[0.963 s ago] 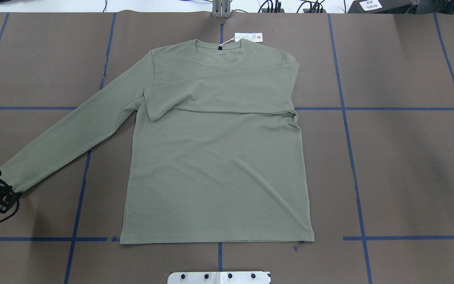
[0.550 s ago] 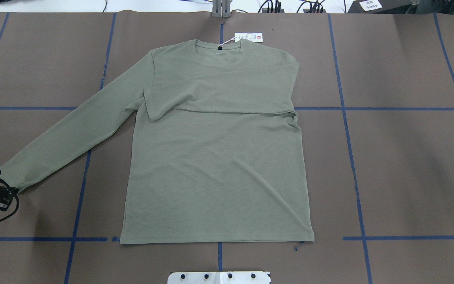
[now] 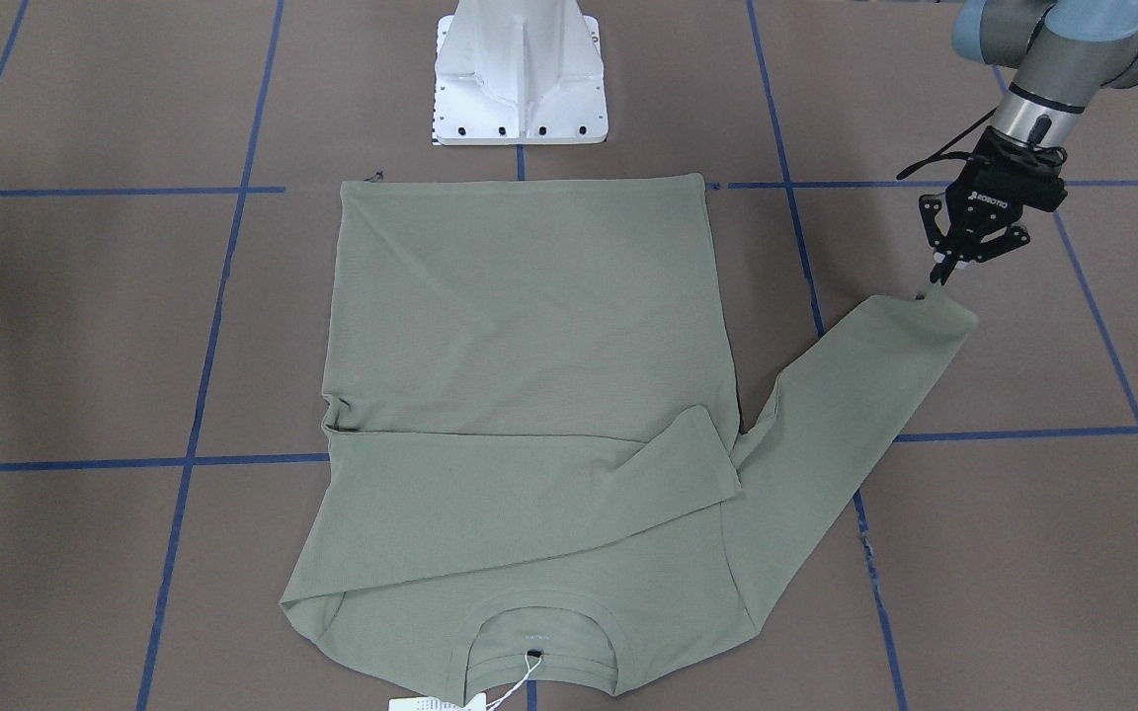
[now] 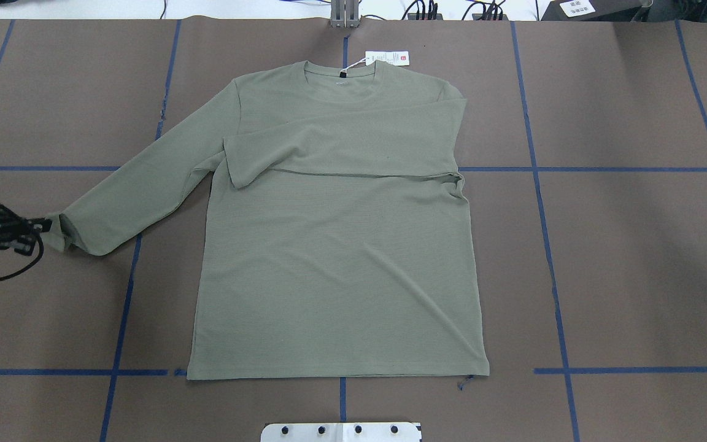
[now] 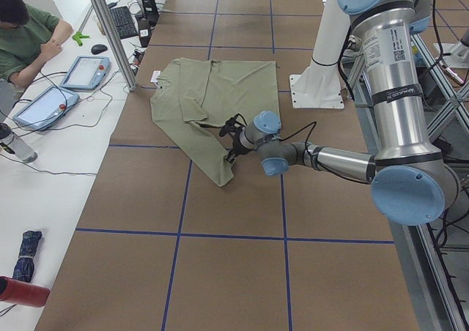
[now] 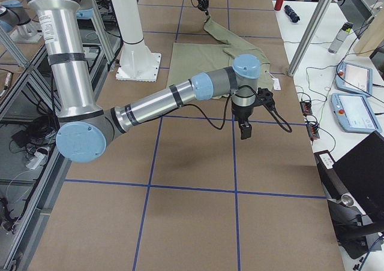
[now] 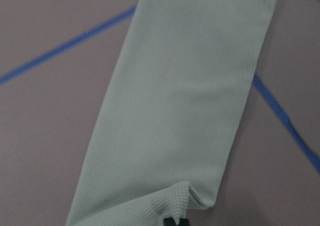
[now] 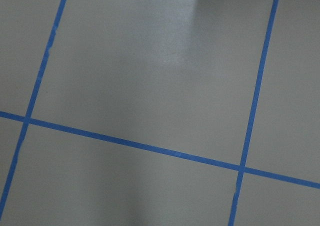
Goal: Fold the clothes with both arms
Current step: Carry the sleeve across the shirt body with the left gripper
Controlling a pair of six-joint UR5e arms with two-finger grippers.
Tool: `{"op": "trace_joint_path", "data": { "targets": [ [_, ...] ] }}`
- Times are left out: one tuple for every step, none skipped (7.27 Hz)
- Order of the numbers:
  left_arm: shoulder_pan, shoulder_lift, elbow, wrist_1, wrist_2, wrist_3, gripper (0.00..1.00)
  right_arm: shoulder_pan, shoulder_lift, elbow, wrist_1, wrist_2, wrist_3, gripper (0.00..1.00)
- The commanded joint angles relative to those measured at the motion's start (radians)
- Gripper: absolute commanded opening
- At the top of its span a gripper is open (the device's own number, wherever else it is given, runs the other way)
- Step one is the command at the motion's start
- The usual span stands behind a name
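The sage-green long-sleeved shirt (image 4: 335,270) lies flat on the brown table, neck at the far side, with its white hang tag (image 4: 387,58) beside the collar. One sleeve (image 4: 341,147) is folded across the chest. The other sleeve (image 4: 139,184) stretches out toward my left gripper (image 4: 46,226), which is shut on its cuff (image 3: 930,306) and holds it slightly raised, the sleeve end curling under. The cuff shows at the bottom of the left wrist view (image 7: 175,201). My right gripper (image 6: 244,130) hangs over bare table beside the shirt; I cannot tell whether it is open or shut.
The white base pedestal (image 3: 520,79) stands just behind the shirt's hem. Blue tape lines (image 4: 550,264) grid the table. A person (image 5: 26,38) sits at a side bench with tablets (image 5: 80,71) past a metal post (image 5: 110,31).
My left gripper has moved away from the robot's side and slightly inward with the cuff. The outstretched sleeve is now shorter and its end is doubled over.
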Motion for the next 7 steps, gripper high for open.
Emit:
{"op": "trace_joint_path", "data": {
  "targets": [
    [-0.108, -0.242, 0.000, 0.196, -0.023, -0.021, 0.00, 0.006, -0.015, 0.006, 0.000, 0.000, 0.000, 1.00],
    [-0.113, -0.391, 0.005, 0.366, -0.023, -0.060, 0.00, 0.006, -0.015, 0.007, 0.000, 0.000, 0.000, 1.00],
    [-0.110, -0.558, 0.038, 0.512, -0.022, -0.123, 0.00, 0.006, -0.015, 0.005, 0.000, 0.000, 0.002, 1.00],
    [-0.106, -0.725, 0.123, 0.629, -0.019, -0.195, 0.00, 0.008, -0.013, 0.005, 0.000, 0.000, 0.002, 1.00],
    [-0.092, -0.855, 0.246, 0.646, -0.017, -0.300, 0.00, 0.008, -0.015, 0.005, 0.000, 0.002, 0.002, 1.00],
    [-0.064, -1.005, 0.399, 0.643, -0.012, -0.380, 0.00, 0.009, -0.015, 0.005, 0.000, 0.002, 0.003, 1.00],
    [-0.013, -1.131, 0.523, 0.637, 0.015, -0.442, 0.00, 0.011, -0.015, 0.005, 0.000, 0.002, 0.003, 1.00]
  ]
}}
